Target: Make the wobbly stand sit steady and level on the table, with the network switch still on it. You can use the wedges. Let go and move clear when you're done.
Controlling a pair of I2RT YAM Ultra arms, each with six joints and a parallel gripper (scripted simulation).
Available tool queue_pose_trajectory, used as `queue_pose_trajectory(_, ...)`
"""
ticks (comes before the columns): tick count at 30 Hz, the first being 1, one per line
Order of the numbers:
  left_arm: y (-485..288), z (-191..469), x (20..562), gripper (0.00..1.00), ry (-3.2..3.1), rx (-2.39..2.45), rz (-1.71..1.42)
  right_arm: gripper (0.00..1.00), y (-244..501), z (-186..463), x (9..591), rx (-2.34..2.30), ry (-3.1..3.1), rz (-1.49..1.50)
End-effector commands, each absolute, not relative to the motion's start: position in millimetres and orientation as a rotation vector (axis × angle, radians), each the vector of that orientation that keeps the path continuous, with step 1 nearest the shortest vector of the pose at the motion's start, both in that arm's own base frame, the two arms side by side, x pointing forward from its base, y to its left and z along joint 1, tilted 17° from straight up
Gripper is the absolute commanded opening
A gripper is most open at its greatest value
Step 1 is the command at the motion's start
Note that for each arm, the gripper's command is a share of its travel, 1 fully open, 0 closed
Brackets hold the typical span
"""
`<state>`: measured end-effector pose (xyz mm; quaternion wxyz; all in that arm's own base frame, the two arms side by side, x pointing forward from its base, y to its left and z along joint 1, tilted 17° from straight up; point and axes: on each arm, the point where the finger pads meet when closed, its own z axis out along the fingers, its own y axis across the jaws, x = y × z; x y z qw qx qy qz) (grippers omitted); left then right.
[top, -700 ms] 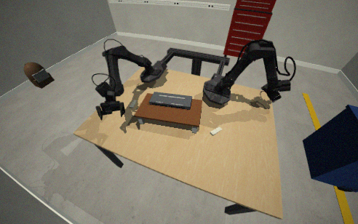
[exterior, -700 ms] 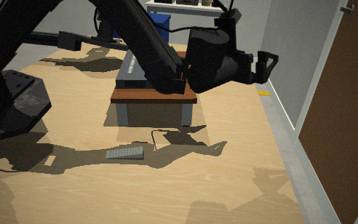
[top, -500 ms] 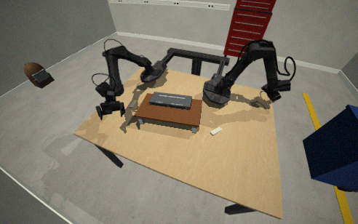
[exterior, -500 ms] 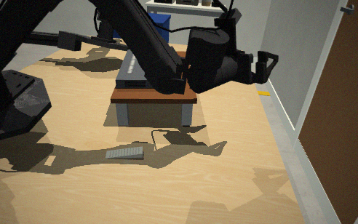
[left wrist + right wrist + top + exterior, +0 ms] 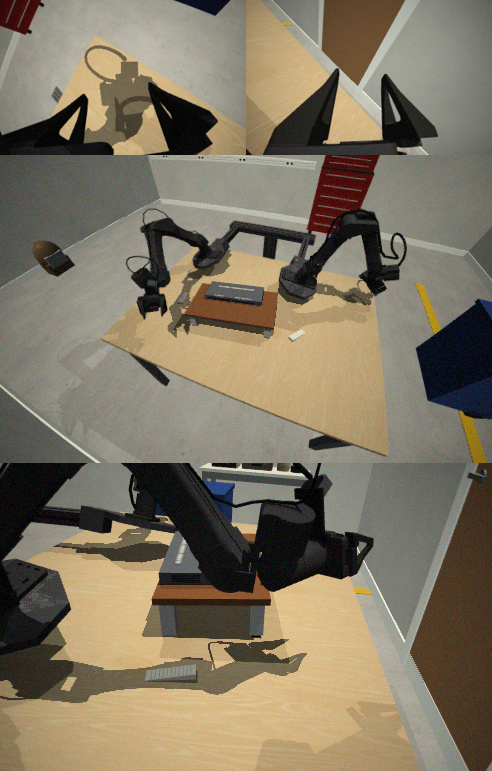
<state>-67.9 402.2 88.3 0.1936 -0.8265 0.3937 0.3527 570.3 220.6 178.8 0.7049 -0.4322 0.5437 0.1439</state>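
The stand (image 5: 232, 305) has a brown top on short grey legs and sits mid-table; it also shows in the exterior view (image 5: 210, 594). The grey network switch (image 5: 235, 292) lies on it, partly hidden by an arm in the exterior view (image 5: 180, 565). A grey wedge (image 5: 182, 298) (image 5: 171, 673) lies on the table beside the stand's left end. A white wedge (image 5: 296, 335) lies off the stand's front right corner. My right gripper (image 5: 151, 307) (image 5: 362, 73) hangs in the air over the table's left edge, fingers partly apart and empty. My left gripper (image 5: 378, 286) (image 5: 116, 90) is wide open and empty above the far right corner.
A red cabinet (image 5: 342, 190) stands behind the table and a blue box (image 5: 460, 355) at the right. A black frame (image 5: 270, 235) runs along the back edge. A brown door (image 5: 455, 628) is beyond the table's front side.
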Motion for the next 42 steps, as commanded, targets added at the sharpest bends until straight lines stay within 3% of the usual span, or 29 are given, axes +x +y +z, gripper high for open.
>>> queue_pose_trajectory(1,404.4,97.0,-71.2,1.00,1.075,-2.308,1.010,0.43,225.0,184.5,568.6,-0.966,1.200,0.328)
queue_pose_trajectory(14,403.7,94.3,-70.4,1.00,1.084,-2.312,1.007,0.43,223.5,185.6,569.1,-0.963,1.196,0.321)
queue_pose_trajectory(15,420.2,124.1,-49.2,1.00,1.083,-2.193,0.988,0.43,219.6,184.2,565.8,-0.945,1.244,0.325)
queue_pose_trajectory(28,423.2,173.3,92.0,1.00,1.407,-1.770,0.831,0.43,195.0,129.3,570.7,-0.798,1.683,0.305)
queue_pose_trajectory(30,423.2,173.3,92.0,1.00,1.407,-1.770,0.831,0.43,195.0,129.3,570.7,-0.798,1.683,0.305)
queue_pose_trajectory(42,373.2,236.8,225.7,1.00,1.582,-1.314,0.654,0.43,161.4,75.3,539.7,-0.689,2.052,0.229)
